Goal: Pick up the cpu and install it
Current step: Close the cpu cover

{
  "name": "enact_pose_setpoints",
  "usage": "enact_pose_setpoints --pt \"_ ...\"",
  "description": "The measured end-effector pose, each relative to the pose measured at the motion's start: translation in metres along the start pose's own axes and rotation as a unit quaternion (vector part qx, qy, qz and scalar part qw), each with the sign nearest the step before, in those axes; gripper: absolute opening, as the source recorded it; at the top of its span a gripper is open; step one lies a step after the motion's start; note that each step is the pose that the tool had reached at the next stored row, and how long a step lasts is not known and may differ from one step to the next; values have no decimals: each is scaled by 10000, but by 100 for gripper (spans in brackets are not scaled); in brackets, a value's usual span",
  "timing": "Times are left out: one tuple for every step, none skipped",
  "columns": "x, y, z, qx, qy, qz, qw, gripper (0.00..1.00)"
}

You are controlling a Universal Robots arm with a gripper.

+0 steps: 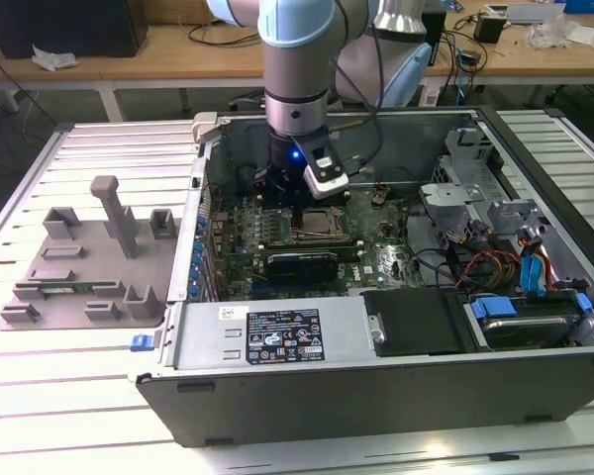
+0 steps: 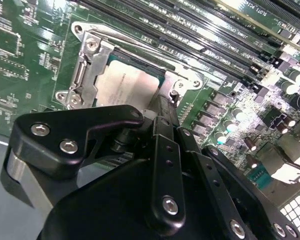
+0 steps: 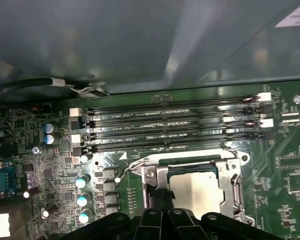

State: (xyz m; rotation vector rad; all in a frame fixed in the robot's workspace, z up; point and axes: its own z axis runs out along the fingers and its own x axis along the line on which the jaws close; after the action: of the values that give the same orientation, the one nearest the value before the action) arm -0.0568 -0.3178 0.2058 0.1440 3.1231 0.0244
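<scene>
**A:** What does the exterior view give you?

**B:** The wide setting. An open computer case lies on the slatted tabletop. A grey moulded fixture sits beside it on the exterior view's left. The arm comes down from the far side into the case. The tool hangs low over the motherboard. The cpu is a pale square on that board, just beside the tool, toward the exterior view's right.

**A:** And the second wrist view?

**B:** It adds the close detail. The black links of the tool sit in the foreground, and its end reaches down to one edge of the socket frame. The cpu lies flat inside that frame, silver top up, beside the tool's end and not gripped by it. Memory slots run along the frame's far side.

**A:** What does the first wrist view add?

**B:** The state of the tool. Its two tips stand side by side, drawn together with nothing between them. They are at one edge of the cpu, either touching it or just short; I cannot tell which. The socket frame surrounds the chip. The memory slots lie between the frame and the grey case wall. A row of capacitors stands on the side of the tool away from the cpu.
</scene>
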Motion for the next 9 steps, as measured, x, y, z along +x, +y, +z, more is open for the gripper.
enact_pose_setpoints --pt "1 -1 4 0 0 -1 10000 11" --pt "2 -1 7 1 0 -2 10000 11" --pt "2 -1 10 1 1 -2 10000 11" --pt "2 -1 11 1 1 -2 10000 11" --pt "2 -1 11 1 1 -1 10000 11" --pt "2 -1 12 1 0 -1 10000 11" --pt "2 0 14 -1 0 -1 10000 11" --pt "2 0 18 -1 0 -1 10000 11" --pt "2 -1 18 1 0 -1 10000 11"
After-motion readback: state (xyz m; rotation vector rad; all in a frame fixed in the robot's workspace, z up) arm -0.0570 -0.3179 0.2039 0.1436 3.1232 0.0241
